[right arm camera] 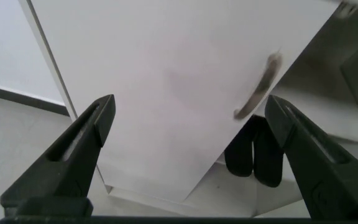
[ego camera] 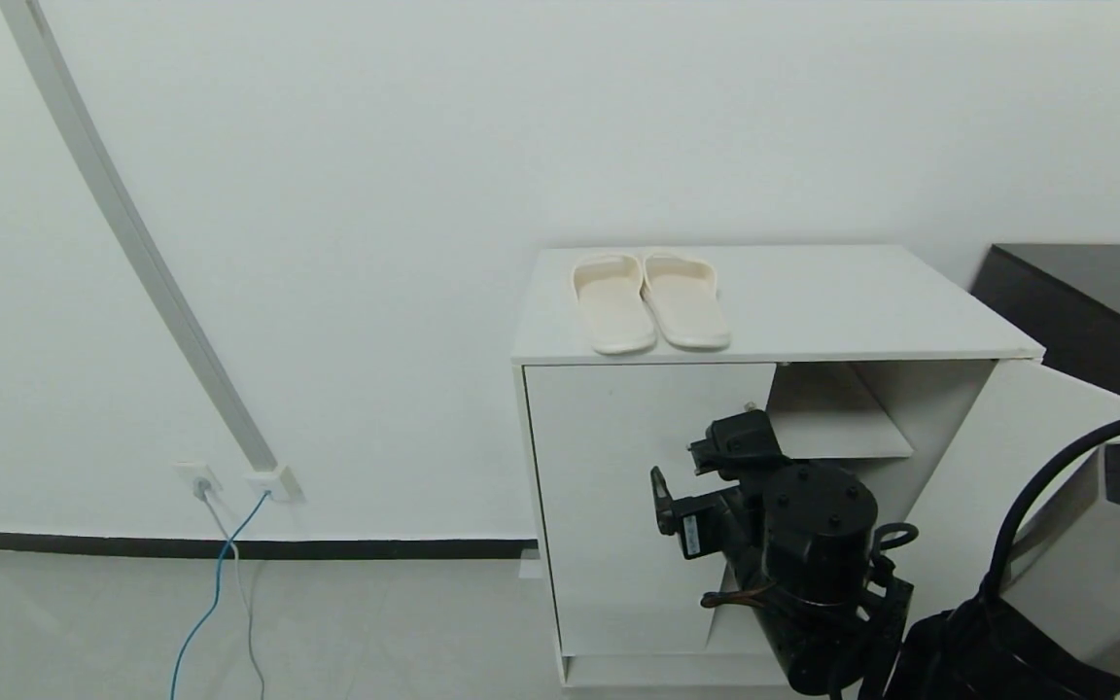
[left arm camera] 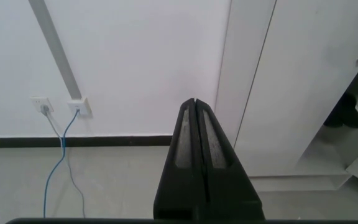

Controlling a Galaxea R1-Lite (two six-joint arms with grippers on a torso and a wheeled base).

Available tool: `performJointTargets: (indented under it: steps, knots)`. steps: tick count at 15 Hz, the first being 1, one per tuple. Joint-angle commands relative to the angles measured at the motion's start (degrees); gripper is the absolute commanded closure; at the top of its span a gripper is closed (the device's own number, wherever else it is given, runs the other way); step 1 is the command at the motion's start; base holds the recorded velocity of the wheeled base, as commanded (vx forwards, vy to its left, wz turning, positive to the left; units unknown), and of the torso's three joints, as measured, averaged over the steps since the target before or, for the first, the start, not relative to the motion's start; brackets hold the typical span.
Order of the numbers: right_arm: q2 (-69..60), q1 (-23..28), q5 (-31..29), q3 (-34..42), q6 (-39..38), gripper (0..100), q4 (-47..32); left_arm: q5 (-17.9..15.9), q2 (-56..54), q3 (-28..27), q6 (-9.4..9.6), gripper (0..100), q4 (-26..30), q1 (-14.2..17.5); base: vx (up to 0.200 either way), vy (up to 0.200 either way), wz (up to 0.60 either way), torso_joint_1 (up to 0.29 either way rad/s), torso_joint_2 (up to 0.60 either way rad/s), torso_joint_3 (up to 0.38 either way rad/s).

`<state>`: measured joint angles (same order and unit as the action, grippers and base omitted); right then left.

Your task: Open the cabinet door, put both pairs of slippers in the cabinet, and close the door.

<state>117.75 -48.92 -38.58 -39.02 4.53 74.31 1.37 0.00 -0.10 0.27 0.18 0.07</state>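
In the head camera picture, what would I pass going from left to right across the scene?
wall sockets → cream slippers on the cabinet top → cabinet shelf inside the open side → dark furniture at the right edge

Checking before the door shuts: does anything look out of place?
Yes. The cream slippers lie on top of the cabinet, not inside; a dark pair sits at the bottom inside.
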Motion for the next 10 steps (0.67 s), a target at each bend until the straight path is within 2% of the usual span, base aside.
performJointTargets:
  steps: [1,10]
  knots:
    - [0.20,-0.03,0.00,0.00,0.04,0,0.04,0.04,0.00,0.01,0.00,100,-0.01,0.01,0.000,0.000,0.00,0.217,-0.54,-0.320]
    - [0.11,-0.12,0.00,0.09,0.04,0,0.04,0.04,0.00,0.01,0.00,100,-0.01,0.01,0.000,0.000,0.00,0.242,-0.56,-0.318]
